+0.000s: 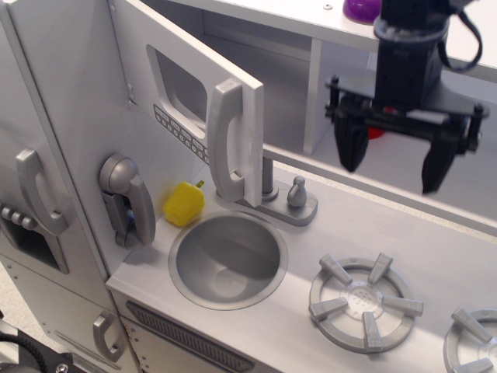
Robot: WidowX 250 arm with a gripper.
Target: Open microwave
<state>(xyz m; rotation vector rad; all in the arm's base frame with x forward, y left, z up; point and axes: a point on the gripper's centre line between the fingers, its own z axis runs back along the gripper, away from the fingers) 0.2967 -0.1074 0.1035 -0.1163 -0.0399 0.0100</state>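
- White-grey toy kitchen fills my view: a counter (435,233) with a round sink (227,260) at centre, a burner (365,299) to its right, and a second burner (475,342) cut off at the lower right edge.
- I see the microwave (198,109) at upper left, above the sink; its door stands swung out toward the camera, hinged on the left.
- My gripper (394,159) hangs at upper right, well apart from the door and to the right of it, in front of the open shelf compartment.
- Its two dark fingers (351,144) point down and are spread wide, with nothing between them.
- The door has a rounded-rectangular window, a slanted row of small oval buttons under it, and a vertical grey handle (227,140) near its free edge.
- The handle's lower end sits just in front of the faucet (289,200) behind the sink.
- A grey wall phone (128,198) hangs on the panel left of the sink, with a yellow toy (184,203) just beside it on the counter.
- A purple toy (359,9) lies on the top shelf, partly hidden by the arm; a sliver of something red shows behind the gripper.
- Further left I see a cabinet handle (35,193).
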